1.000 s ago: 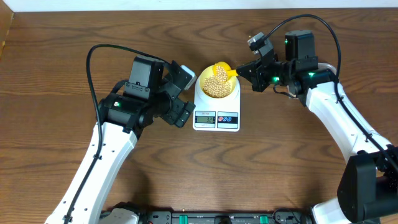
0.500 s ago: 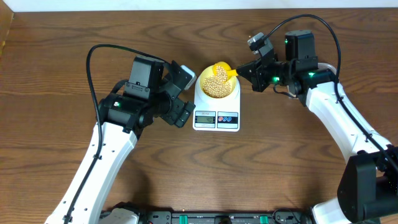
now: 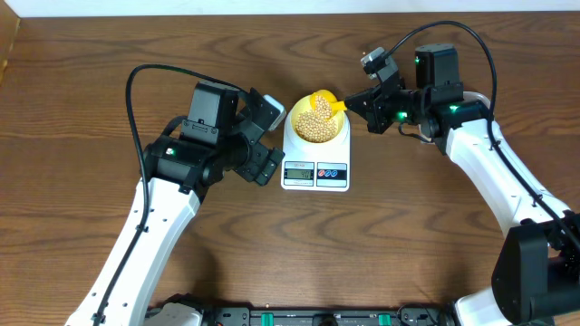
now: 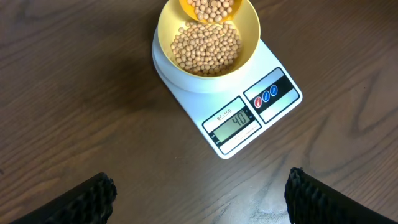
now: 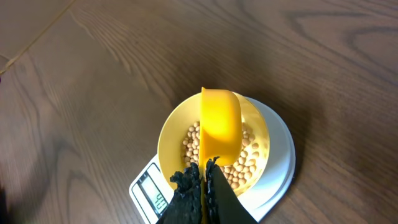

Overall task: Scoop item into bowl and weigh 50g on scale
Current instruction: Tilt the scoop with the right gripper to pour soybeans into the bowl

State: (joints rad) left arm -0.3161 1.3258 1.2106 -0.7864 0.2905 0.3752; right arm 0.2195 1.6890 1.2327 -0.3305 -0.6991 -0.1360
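The wooden table (image 3: 82, 63) is carrying everything, with the white scale (image 3: 314, 159) sitting midway between its left and right edges and closer to the far edge. The scale's long axis is running far to near, and its display (image 4: 235, 120) is facing the near edge, showing what looks like 40. The left gripper (image 4: 199, 190) is hovering just left of the scale with its jaws standing wide and holding nothing.

The pale yellow bowl (image 4: 250, 38) is resting on the far half of the scale and is roughly half full. It is probably light and may slide on the smooth platform, so nudging it is a risk.

The right gripper (image 5: 204, 169) is pinching the handle end of the yellow scoop (image 5: 221, 121), jaws shut tight on it. The scoop's long axis is running from the right edge toward the bowl, with its cup over the bowl's rim and some beans inside. It looks stiff and light, and the handle is the sensible place to hold it.

The soybeans (image 4: 205, 53) are looking hard, round and loose, so they will likely roll and bounce. A gentle trickle is suiting them best.
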